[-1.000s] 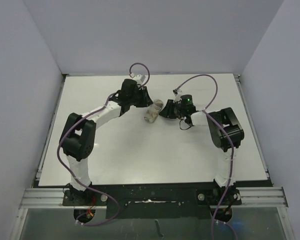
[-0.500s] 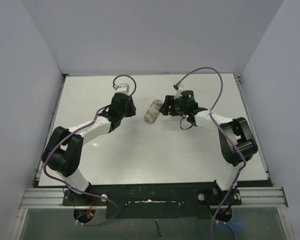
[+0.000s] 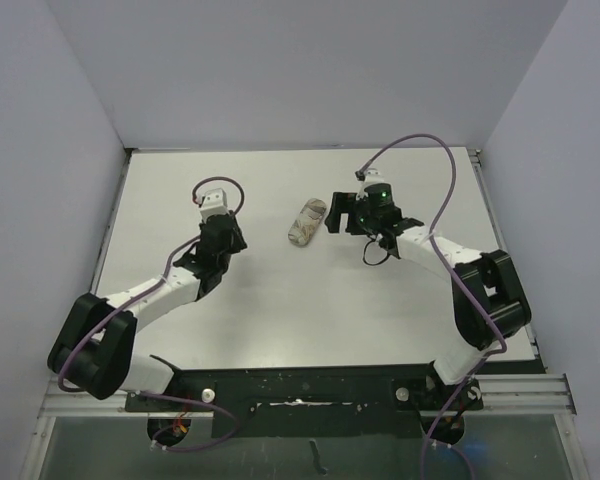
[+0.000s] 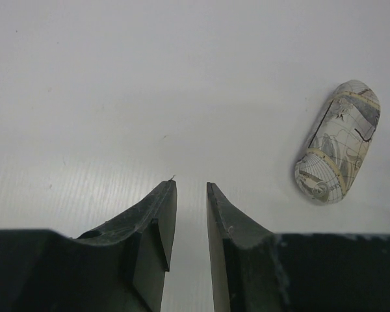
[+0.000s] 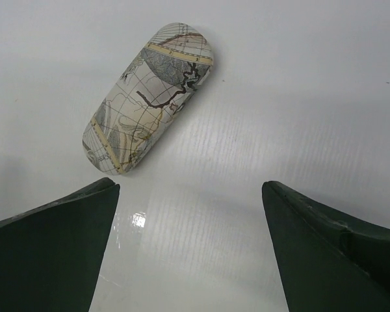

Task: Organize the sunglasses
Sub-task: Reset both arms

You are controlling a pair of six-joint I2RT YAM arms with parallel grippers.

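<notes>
The sunglasses are out of view in every frame. The oval map-patterned case [image 3: 306, 221] lies shut on the white table [image 3: 280, 310], clear of both grippers. My right gripper [image 3: 334, 213] sits just to its right, jaws wide open and empty; its wrist view has the case [image 5: 149, 97] ahead and left of the gripper [image 5: 190, 188]. My left gripper [image 3: 232, 232] is well to the left of the case, its jaws only a narrow gap apart with nothing between them. Seen from the left wrist, the case [image 4: 338, 151] lies off to the right of the gripper [image 4: 190, 185].
Grey walls close in the table on the left, back and right. A thin black loop [image 3: 374, 253] hangs beside the right wrist. Purple cables arc above both wrists. The arm bases stand on the rail [image 3: 300, 390] at the near edge.
My left arm has drawn back leftward, away from the case. The right gripper's jaws have spread from part-closed to wide and pulled slightly right. The case has stayed where it was.
</notes>
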